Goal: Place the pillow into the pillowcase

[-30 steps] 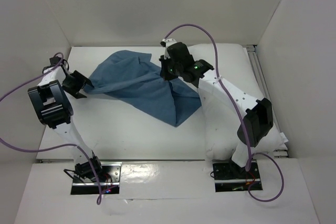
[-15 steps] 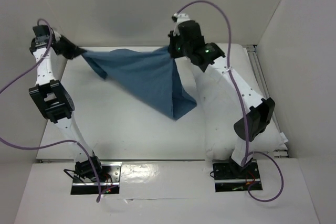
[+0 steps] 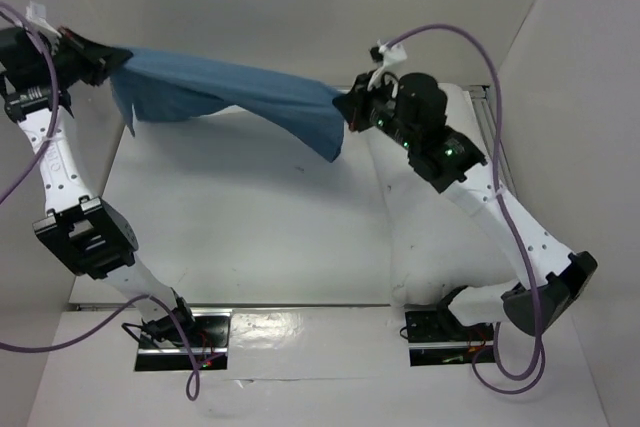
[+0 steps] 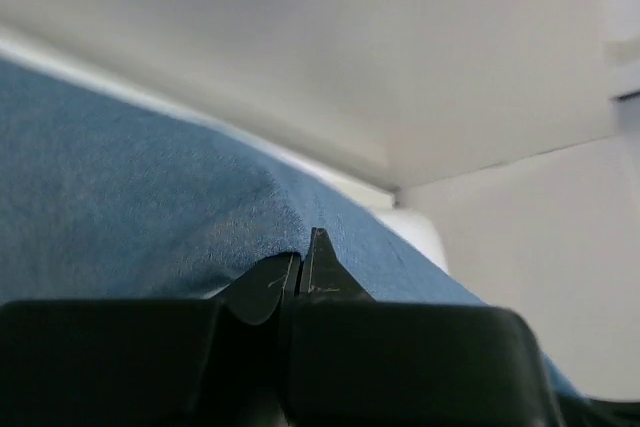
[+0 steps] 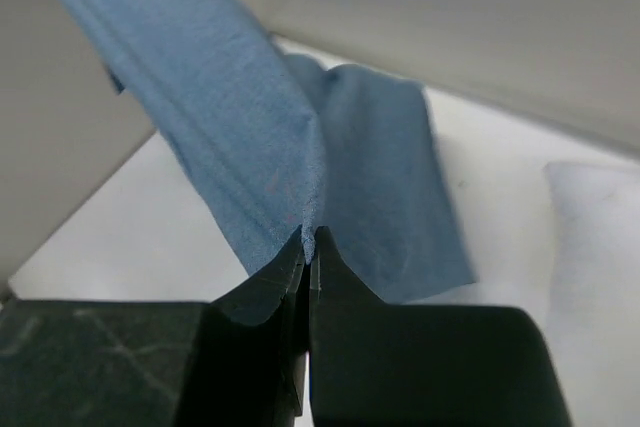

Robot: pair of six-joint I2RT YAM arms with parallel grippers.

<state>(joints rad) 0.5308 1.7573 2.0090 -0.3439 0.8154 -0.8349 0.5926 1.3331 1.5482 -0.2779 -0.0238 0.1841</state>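
The blue pillowcase (image 3: pixel 230 92) hangs in the air, stretched between my two grippers above the table. My left gripper (image 3: pixel 108 59) is raised high at the far left and shut on one corner of the cloth (image 4: pixel 150 217). At the centre right my right gripper (image 3: pixel 347 107) pinches the opposite end, shut on the pillowcase (image 5: pixel 270 147), with a flap drooping below it. The white pillow (image 3: pixel 440 227) lies along the right side of the table, under the right arm. A strip of the pillow (image 5: pixel 595 247) shows at the right of the right wrist view.
White walls enclose the table (image 3: pixel 250 237) at the back and on both sides. A metal rail (image 3: pixel 495 137) runs along the right edge. Both arm bases (image 3: pixel 180 332) sit at the near edge, with purple cables looping off the arms.
Both arms have risen and spread apart, lifting the pillowcase off the table and stretching it taut. The left gripper closed on the cloth's corner only a moment ago.
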